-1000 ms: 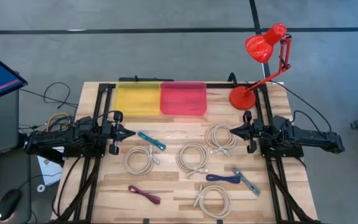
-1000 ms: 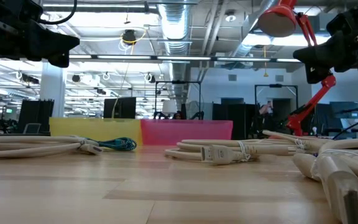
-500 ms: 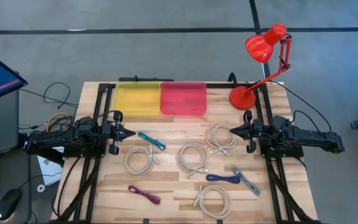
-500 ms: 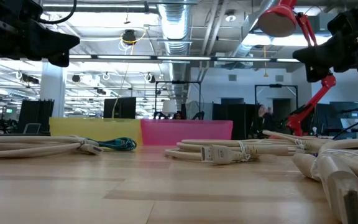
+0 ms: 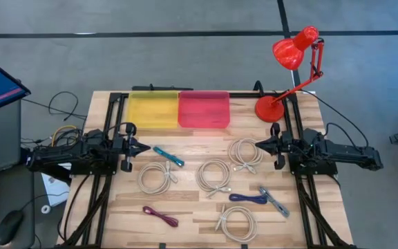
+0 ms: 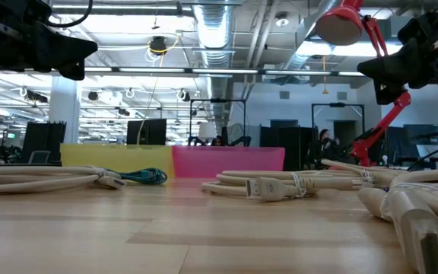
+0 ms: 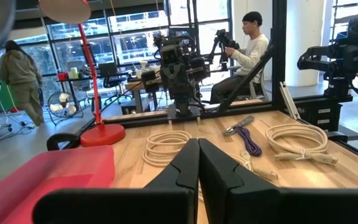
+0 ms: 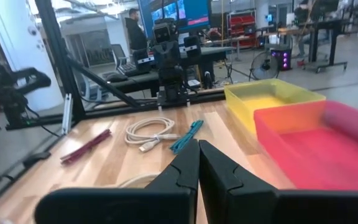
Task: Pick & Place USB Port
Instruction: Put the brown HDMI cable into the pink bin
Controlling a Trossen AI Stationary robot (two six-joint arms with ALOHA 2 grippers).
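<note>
Left tool (image 5: 133,146) parked at the left edge of the pale wooden tabletop (image 5: 192,207), fingers pressed together, holding nothing. Right tool (image 5: 262,146) parked at the right edge, fingers likewise together and empty. Between them, lying loose on the wood: a teal flat cable (image 5: 168,155) just beside the left tool, three coiled beige cables in the middle band (image 5: 156,176) (image 5: 215,176) (image 5: 244,153), a fourth beige coil (image 5: 235,221) near the front edge, a dark purple cable with a grey plug (image 5: 257,199) toward the right front, and a magenta cable (image 5: 161,216) toward the left front. At the far edge, a translucent yellow bin (image 5: 153,111) touching a translucent pink bin (image 5: 204,109) (side by side). Red desk lamp (image 5: 292,52) standing at the far right corner. A seated person (image 7: 247,46) visible beyond the tabletop in the left wrist view
</note>
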